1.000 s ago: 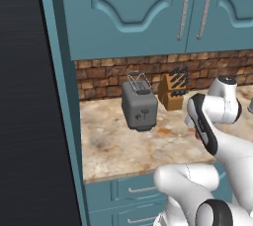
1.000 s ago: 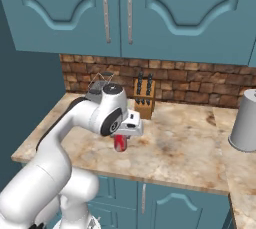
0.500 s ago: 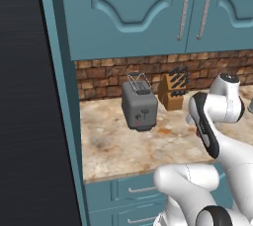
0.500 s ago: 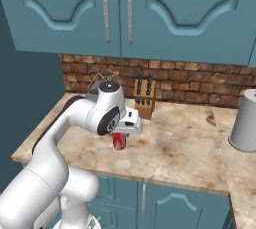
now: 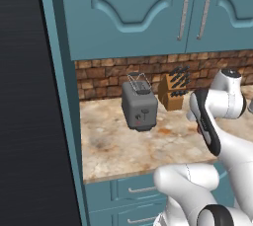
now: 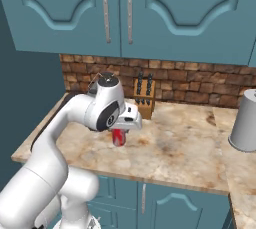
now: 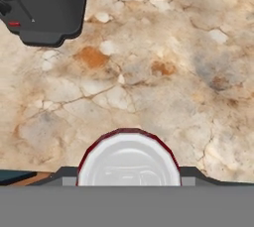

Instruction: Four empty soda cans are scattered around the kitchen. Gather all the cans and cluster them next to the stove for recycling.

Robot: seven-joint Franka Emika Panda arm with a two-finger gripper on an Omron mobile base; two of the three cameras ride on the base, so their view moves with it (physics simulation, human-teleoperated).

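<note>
A red soda can [image 6: 119,137] with a silver top [image 7: 129,160] hangs upright in my gripper [image 6: 121,129], just above the marbled counter [image 6: 175,148]. The gripper is shut on the can, with one dark finger [image 7: 63,173] showing on each side of its rim. The can sits in front of the knife block, about mid-depth on the counter. My white arm [image 5: 217,121] stands in front of the hand in the left base view. The stove is out of view.
A grey toaster [image 5: 140,109] stands at the back left of the counter and a wooden knife block [image 6: 144,98] stands against the brick wall. A tall grey paper-towel roll [image 6: 245,128] stands at the far right. Blue cabinets hang overhead, and a dark tall panel [image 5: 29,121] closes the left.
The hand has risen a little and drifted slightly left with the can in it. The grip is unchanged.
</note>
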